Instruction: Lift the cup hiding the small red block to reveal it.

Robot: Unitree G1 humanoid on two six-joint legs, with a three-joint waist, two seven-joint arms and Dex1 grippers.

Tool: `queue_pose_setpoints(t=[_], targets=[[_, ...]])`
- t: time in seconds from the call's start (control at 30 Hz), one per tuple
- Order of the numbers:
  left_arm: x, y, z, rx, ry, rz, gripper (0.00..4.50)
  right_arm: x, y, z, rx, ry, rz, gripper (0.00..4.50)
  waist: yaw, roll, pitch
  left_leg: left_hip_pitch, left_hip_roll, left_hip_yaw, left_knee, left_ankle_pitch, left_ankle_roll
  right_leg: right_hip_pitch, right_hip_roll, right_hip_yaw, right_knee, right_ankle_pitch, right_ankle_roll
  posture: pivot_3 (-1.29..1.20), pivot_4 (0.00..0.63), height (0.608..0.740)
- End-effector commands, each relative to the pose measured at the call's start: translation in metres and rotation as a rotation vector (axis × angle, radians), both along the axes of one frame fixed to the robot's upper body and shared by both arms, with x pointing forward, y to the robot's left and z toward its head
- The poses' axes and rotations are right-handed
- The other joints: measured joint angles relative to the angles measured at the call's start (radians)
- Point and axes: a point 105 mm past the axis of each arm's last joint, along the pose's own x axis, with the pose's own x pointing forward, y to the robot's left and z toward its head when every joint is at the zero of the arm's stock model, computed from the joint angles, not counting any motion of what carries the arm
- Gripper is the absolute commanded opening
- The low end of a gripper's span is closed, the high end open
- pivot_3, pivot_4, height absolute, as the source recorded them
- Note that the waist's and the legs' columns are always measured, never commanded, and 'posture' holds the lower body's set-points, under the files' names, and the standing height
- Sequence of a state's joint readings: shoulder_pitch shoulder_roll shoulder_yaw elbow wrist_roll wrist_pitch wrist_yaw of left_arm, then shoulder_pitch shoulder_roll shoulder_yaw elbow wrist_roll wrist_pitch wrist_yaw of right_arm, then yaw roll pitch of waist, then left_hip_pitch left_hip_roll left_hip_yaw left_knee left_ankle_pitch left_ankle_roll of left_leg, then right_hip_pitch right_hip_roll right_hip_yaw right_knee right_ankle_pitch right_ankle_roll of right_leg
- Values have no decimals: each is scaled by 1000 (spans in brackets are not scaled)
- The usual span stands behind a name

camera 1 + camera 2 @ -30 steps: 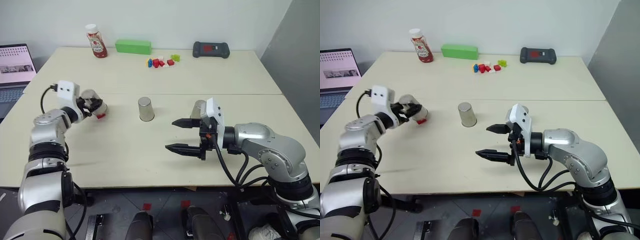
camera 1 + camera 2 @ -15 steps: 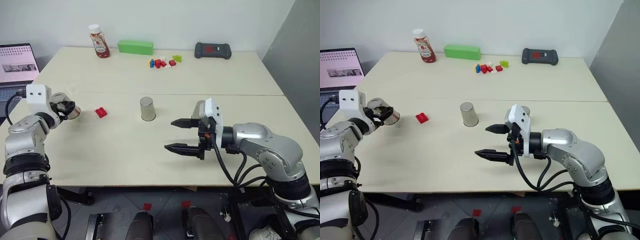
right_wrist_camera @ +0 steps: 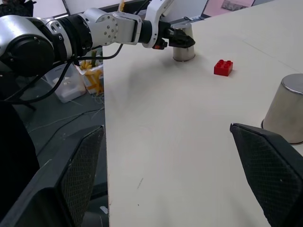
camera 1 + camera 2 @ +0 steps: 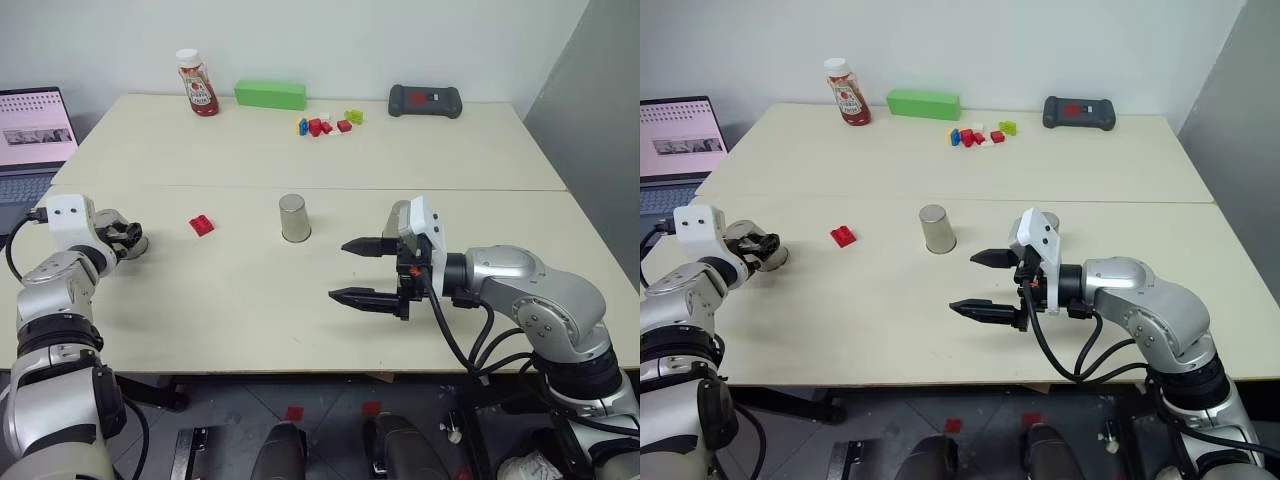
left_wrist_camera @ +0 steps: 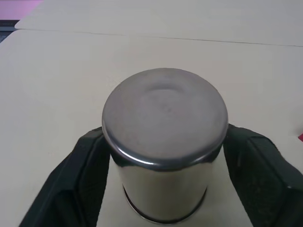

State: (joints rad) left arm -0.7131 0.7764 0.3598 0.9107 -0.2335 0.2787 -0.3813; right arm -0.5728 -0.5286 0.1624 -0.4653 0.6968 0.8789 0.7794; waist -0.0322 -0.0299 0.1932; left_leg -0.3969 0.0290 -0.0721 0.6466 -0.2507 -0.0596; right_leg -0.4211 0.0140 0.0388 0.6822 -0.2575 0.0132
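Note:
The small red block (image 4: 202, 224) lies uncovered on the cream table (image 4: 250, 300), left of centre, and also shows in the right wrist view (image 3: 223, 67). To its left the cup (image 4: 131, 244) stands upside down on the table. My left gripper (image 4: 133, 238) is open, one finger on each side of the cup (image 5: 163, 142). A second identical cup (image 4: 293, 217) stands upside down mid-table. A third (image 4: 397, 218) is partly hidden behind my right wrist. My right gripper (image 4: 339, 269) hovers open and holds nothing, right of the middle cup.
Along the far edge are a ketchup bottle (image 4: 194, 83), a long green block (image 4: 270, 94), a cluster of coloured bricks (image 4: 325, 124) and a black device (image 4: 424, 100). A laptop (image 4: 35, 135) sits off the table's left side. A seam (image 4: 480, 188) crosses the tabletop.
My left arm carried the cup leftward off the red block and set it down on the table. Its fingers have spread. The right arm has not moved.

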Motion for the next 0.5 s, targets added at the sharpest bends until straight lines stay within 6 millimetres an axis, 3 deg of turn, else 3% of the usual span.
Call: queue_pose_setpoints(t=[0.03, 0.17, 0.3, 0.5], targets=[[0, 5, 24, 3, -84, 23, 4414, -3, -1, 11, 17, -53, 10, 4500, 0, 0, 0, 0, 0, 0, 0, 0, 0, 0, 0, 0, 0, 0, 0, 0, 150, 740], [-5, 14, 38, -6, -157, 99, 4414, -3, -2, 10, 14, -54, 4, 4500, 0, 0, 0, 0, 0, 0, 0, 0, 0, 0, 0, 0, 0, 0, 0, 0, 150, 740], [-9, 0, 71, 47, -302, 64, 4414, -2, -2, 10, 18, -55, -5, 4500, 0, 0, 0, 0, 0, 0, 0, 0, 0, 0, -1, 0, 0, 0, -1, 0, 150, 740], [-18, -28, 103, 161, -358, -89, 4414, 5, -4, 15, 47, -87, -47, 4500, 1, -1, 0, 0, 0, 0, 0, 0, 0, 0, -1, 0, 0, 1, -1, 0, 150, 740]])
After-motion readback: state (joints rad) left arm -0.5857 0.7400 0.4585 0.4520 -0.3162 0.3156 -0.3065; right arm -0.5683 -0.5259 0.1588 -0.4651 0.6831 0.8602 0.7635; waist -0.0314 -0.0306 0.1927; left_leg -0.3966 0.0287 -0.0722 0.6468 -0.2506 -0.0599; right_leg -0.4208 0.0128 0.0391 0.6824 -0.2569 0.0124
